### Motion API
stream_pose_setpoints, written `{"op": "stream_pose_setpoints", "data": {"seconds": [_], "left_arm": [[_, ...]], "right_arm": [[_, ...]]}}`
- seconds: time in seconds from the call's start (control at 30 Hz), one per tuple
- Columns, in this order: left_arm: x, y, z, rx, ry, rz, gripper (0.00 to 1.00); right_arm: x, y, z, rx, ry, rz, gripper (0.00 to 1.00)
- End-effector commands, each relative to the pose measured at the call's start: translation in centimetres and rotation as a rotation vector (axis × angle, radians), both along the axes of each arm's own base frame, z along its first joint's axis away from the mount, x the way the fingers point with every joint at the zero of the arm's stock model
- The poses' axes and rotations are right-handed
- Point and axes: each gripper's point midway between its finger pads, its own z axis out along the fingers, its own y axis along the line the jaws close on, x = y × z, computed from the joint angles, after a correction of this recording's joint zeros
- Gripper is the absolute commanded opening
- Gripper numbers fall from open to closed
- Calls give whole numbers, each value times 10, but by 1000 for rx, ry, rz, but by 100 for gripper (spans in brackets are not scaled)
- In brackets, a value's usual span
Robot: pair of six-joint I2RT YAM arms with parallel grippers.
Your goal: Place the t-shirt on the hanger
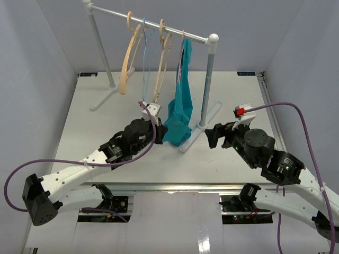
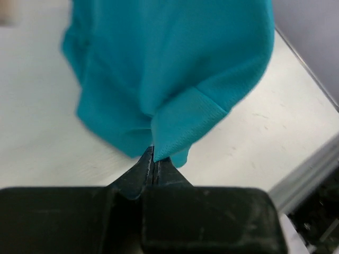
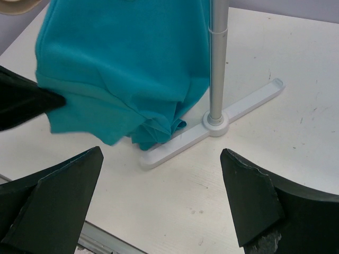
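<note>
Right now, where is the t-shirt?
In the top view the t-shirt hangs at the right end of the rack, beside its right post; the left gripper pinches its lower hem.

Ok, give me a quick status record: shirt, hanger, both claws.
shirt: hangs from the rail at the hanger, lower end bunched on the table
hanger: hook on rail, rest hidden by shirt
fit on hanger: cannot tell
left claw: shut, pinching the shirt's hem
right claw: open, empty, facing shirt and post
</note>
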Motion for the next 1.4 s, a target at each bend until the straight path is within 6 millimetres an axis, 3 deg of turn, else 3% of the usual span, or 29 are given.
{"op": "stream_pose_setpoints", "data": {"seconds": [0.0, 0.3, 0.4, 0.43, 0.53, 0.57, 0.63, 0.73, 0.97, 1.37], "left_arm": [[15, 61, 65, -9, -140, 263, 0], [21, 88, 77, 43, -153, 391, 9], [20, 97, 85, 35, -167, 425, 21], [19, 100, 87, 32, -171, 429, 29], [10, 100, 90, 31, -164, 380, 76], [5, 98, 88, 34, -148, 347, 87], [-4, 95, 88, 22, -128, 295, 97], [-17, 98, 78, 32, -100, 249, 98], [-54, 82, 69, -93, -86, 38, 98], [-76, 87, 66, -237, -167, -41, 98]], "right_arm": [[-4, -1, 2, 58, -13, 6, 98], [-6, -4, -5, 66, -6, 4, 98], [-7, -5, -15, 58, 8, 2, 92], [-7, -4, -19, 54, 15, 3, 90], [-9, -3, -33, 38, 42, 12, 90], [-11, -3, -38, 33, 49, 17, 90], [-11, -4, -45, 30, 59, 14, 90], [-12, -7, -49, 45, 64, 2, 90], [-10, -13, -60, 30, 61, -25, 90], [-19, -13, -44, 102, -27, 46, 90]]}}
